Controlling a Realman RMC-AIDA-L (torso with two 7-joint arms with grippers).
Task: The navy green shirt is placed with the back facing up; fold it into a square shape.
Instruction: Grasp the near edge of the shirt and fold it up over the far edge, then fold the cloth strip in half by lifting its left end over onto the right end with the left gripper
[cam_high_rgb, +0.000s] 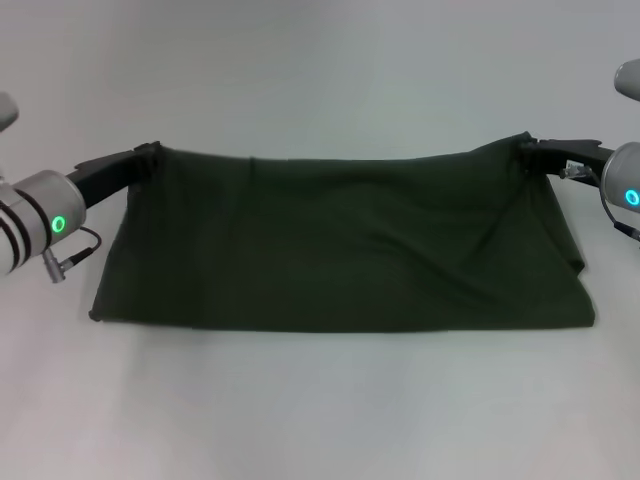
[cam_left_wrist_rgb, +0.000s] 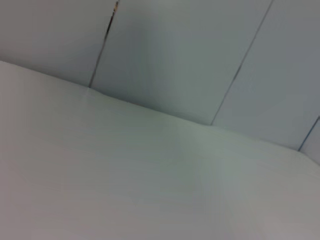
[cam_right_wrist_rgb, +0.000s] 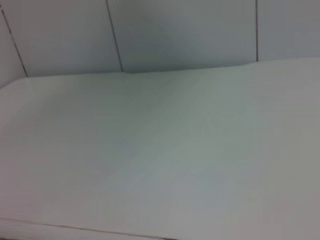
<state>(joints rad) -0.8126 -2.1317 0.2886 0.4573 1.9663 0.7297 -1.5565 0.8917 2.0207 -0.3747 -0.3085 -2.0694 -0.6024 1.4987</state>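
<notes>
- Table (cam_high_rgb: 320, 410): pale, bare surface nearest the robot; carries the lower part of the cloth.
- Shirt (cam_high_rgb: 340, 250): dark olive, plain side showing, spread as a wide band between the two grippers. Its near edge lies on the table, below both and reaching out past them on each side; its far edge is lifted and sags slightly in the middle, which suggests it hangs from the two corners only. Extra layers show at the right near corner, so it looks already doubled at least once.
- Left gripper (cam_high_rgb: 150, 155): at the far left corner of the shirt, clenched on that corner; the cloth bunches just at the tips. Held out to the side, probably to keep the edge taut.
- Right gripper (cam_high_rgb: 528, 148): at the far right corner, likewise pinching the cloth, which puckers where it meets the tips. Both sit at about equal height, likely so the fold line stays straight.
- Step, as judged: a carry at its end, the lifted edge about to be let go where it is; the square is not yet made.
- Wall panels (cam_left_wrist_rgb: 200, 60): beyond the table, seen from both wrist views, which show no cloth and no fingers.
</notes>
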